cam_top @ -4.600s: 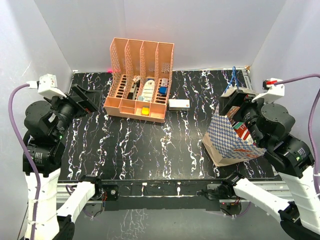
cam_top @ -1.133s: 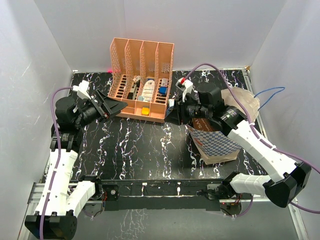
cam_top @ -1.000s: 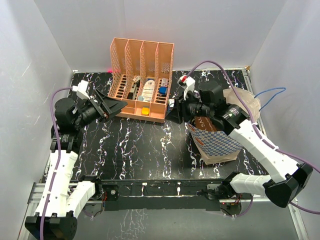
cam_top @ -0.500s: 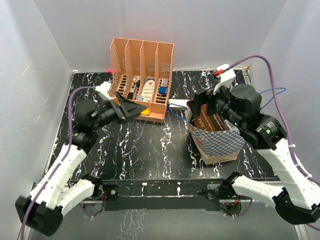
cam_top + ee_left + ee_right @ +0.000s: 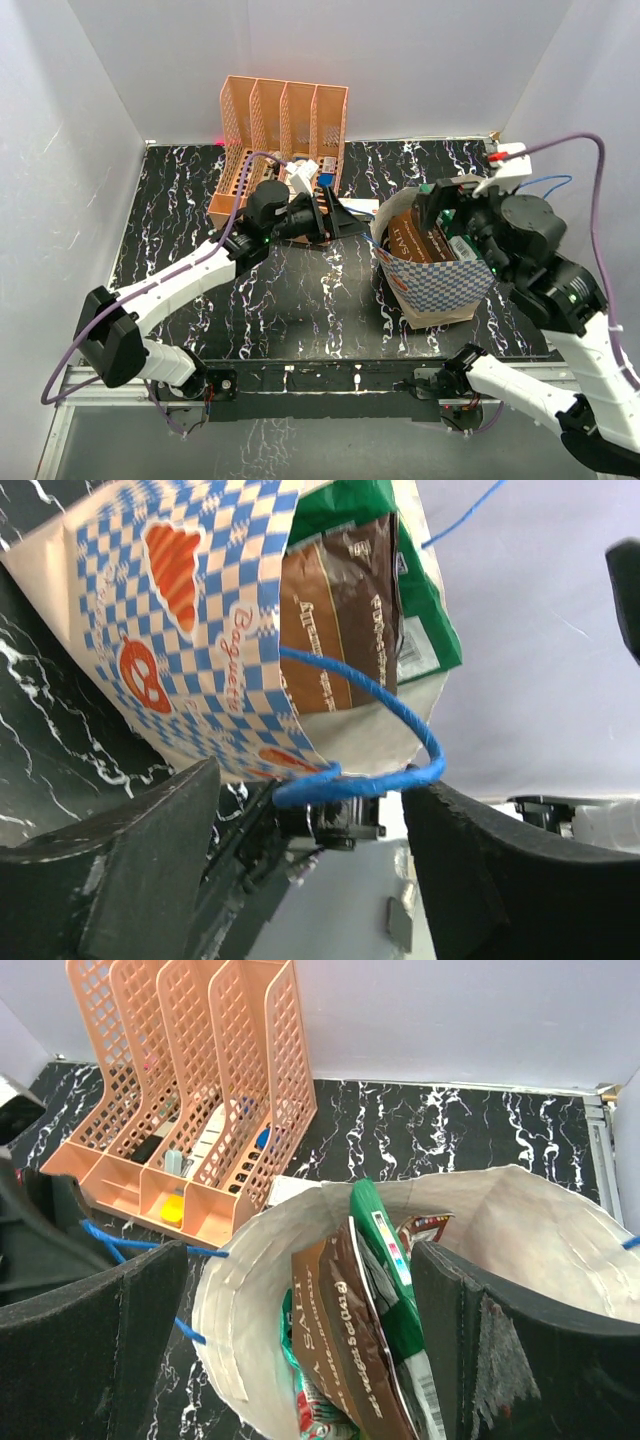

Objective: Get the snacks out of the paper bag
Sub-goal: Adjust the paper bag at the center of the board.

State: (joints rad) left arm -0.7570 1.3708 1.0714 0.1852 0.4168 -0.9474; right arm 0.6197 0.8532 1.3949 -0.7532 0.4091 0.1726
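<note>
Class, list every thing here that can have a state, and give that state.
paper bag: upright, mouth open, not yet emptied
brown Sea Salt packet: standing in the bag
green packet: standing in the bag
left gripper: open, at the bag's blue handle
right gripper: open, above the bag's mouth
file rack: upright, partly filled
</note>
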